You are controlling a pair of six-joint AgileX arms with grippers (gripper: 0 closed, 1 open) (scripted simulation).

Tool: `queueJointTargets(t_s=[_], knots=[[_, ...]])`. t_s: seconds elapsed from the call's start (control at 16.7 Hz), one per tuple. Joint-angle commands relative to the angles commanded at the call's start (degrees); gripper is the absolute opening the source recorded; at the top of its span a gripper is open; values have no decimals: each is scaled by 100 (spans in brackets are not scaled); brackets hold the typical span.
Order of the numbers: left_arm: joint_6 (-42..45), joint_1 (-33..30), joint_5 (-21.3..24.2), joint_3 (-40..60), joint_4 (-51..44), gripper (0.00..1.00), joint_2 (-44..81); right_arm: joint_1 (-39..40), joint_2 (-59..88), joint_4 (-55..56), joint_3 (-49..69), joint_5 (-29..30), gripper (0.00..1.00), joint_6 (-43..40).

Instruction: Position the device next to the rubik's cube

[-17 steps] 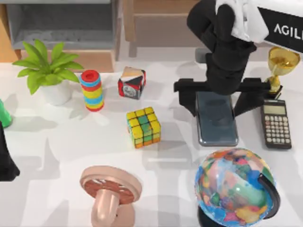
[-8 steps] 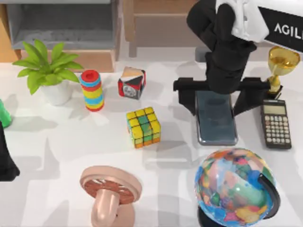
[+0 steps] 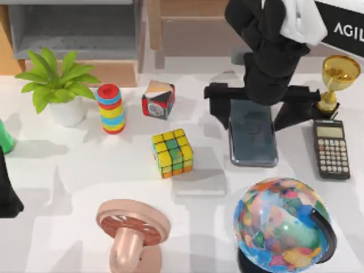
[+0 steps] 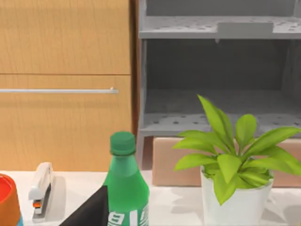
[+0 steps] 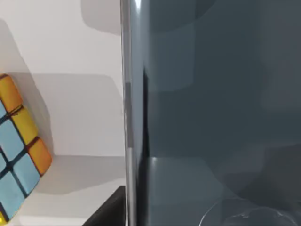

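- Left gripper (image 3: 8,199) parked at the table's left edge; jaw state cannot be told.
- rubik's cube (image 3: 172,152) centre-left, open table (image 3: 210,193) on its right.
- device (image 3: 252,132) right of that gap, apparently lifted, clamped by right gripper (image 3: 263,105); placement pending.
- calculator (image 3: 331,148) and globe (image 3: 281,224) close by.

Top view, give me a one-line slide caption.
Right pincer over the smartphone, between the Rubik's cube and calculator on the white table.
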Motion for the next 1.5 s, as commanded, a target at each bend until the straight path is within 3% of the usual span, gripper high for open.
queueJointTargets(t_s=[0.84, 1.5], knots=[[0, 0, 0, 0, 0, 100, 0, -27, -168, 168, -55, -656, 0, 33], [0, 0, 0, 0, 0, 100, 0, 44, -218, 511, -299, -315, 0, 68]])
